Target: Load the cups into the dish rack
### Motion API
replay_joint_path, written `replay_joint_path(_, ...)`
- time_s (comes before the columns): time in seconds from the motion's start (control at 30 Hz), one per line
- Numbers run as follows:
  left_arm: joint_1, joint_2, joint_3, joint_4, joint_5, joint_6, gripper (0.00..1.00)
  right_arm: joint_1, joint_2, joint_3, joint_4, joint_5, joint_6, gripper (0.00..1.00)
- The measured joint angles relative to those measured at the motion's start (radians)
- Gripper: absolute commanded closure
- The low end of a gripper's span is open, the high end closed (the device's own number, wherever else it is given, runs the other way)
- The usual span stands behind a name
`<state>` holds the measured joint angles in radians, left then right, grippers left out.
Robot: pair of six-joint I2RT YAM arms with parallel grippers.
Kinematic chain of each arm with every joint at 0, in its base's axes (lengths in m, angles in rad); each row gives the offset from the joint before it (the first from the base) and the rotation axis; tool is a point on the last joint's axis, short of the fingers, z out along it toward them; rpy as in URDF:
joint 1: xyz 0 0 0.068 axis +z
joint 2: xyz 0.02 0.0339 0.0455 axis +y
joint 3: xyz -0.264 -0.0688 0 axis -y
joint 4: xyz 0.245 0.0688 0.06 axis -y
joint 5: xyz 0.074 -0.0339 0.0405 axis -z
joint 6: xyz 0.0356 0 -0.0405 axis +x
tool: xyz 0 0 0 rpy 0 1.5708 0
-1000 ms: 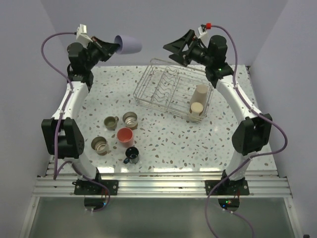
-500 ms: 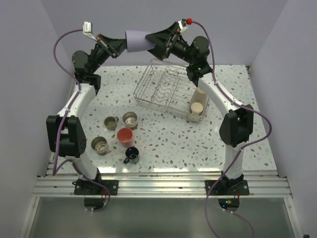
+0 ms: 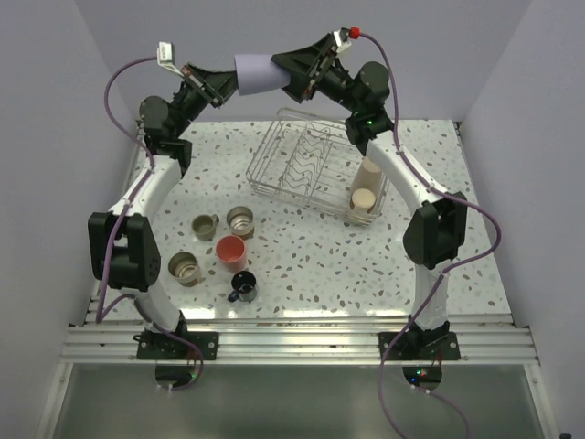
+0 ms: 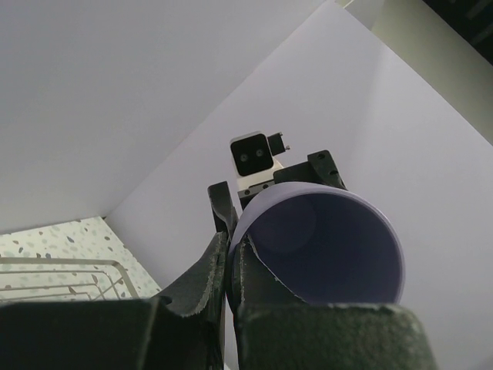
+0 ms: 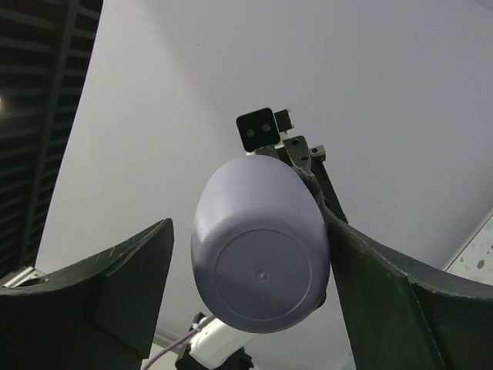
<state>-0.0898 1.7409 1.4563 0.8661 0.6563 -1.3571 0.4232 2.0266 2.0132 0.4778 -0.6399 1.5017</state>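
I see a speckled white table [image 3: 311, 265] boxed in by pale lavender walls [image 3: 274, 27]. The lavender cup [image 3: 260, 73], smooth and plain, lies sideways in the air beyond the dish rack [image 3: 274, 178], with my left gripper [image 3: 230, 84] pinching its rim. My right gripper [image 3: 291, 75] straddles the base with its fingers spread, perhaps touching on one side.

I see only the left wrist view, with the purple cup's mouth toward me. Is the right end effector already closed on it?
Observer: No. The right wrist view shows the right end effector open, its fingers on either side of the purple cup, at its base.
Operator: How does the cup lie?
Observer: From above, it lies sideways, high between both arms, base toward the right arm.
Operator: What remains on the table?
Observer: Five other cups stand on the table, left of the dish rack.
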Motion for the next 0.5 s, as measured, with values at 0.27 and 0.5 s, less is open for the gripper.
replay_joint_path(0.27,-0.036,-0.002,0.0,-0.05,-0.054,0.042,1.0,0.001,0.0,0.0,-0.015,0.003,-0.019,0.24)
replay_joint_path(0.5,-0.042,-0.029,-0.008,-0.098,-0.077,0.07,0.81,0.002,0.0,-0.001,-0.035,0.011,-0.03,1.0)
